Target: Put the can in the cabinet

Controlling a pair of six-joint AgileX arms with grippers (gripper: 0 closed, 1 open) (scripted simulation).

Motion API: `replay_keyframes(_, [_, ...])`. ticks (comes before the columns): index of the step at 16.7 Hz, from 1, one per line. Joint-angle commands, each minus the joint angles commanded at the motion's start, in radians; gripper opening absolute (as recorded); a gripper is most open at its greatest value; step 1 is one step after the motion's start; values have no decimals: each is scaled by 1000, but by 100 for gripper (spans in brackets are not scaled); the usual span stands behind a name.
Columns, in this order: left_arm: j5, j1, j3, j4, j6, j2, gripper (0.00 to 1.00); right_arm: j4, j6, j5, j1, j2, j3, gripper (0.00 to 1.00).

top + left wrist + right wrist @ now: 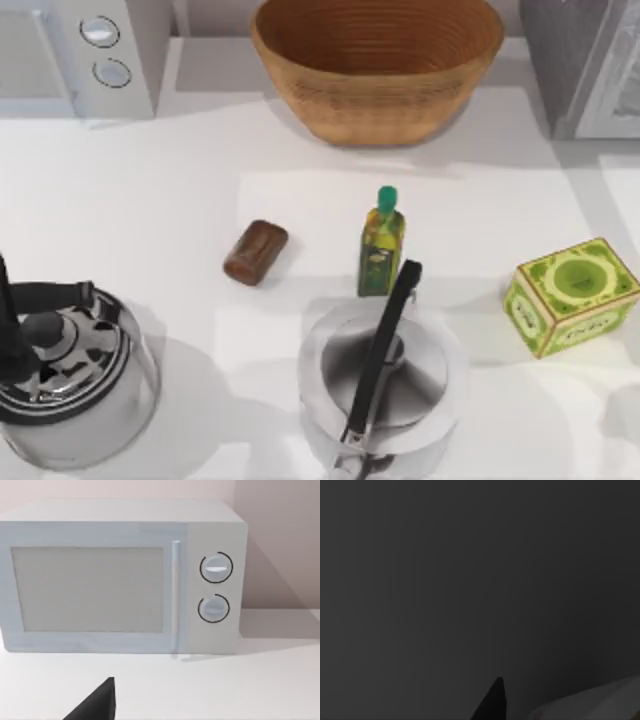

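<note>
Your can (256, 252) lies on its side on the white table (140, 200), a little left of the middle, one flat end tipped toward the near-left. It touches nothing; bare table lies all round it.

Just to its right stands the green-capped oil bottle (381, 243), upright and apart from the can. Farther right, near the table's right edge, you have the green printed box (571, 295), sitting at an angle, well apart from the bottle.

Behind the can and bottle, at the far middle of the table, sits the wide woven basket (376, 70). At the far left corner is the white microwave (85, 55); the left wrist view looks straight at its front, door shut, with two round dials (216, 567) stacked beside the door handle. At the far right corner a grey cabinet (590, 65) stands, well apart from the can.

In front of the can, two steel kettles sit on the near side: one kettle (70, 385) at the near left, a second kettle (385, 390) at the near middle, its black handle reaching up toward the bottle's base.

A dark finger tip (97, 702) of the left arm's jaws pokes into the left wrist view above the table in front of the microwave; you cannot tell from it whether those jaws are open or closed. The right wrist view is dark, and the state of the right jaws cannot be told either.
</note>
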Motion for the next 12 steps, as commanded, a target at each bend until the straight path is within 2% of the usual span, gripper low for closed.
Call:
replay_keyframes(8, [0,0,0,0,0,0,100,0,0,0,0,0,0,98])
replay_keyframes(12, [0,0,0,0,0,0,100,0,0,0,0,0,0,100])
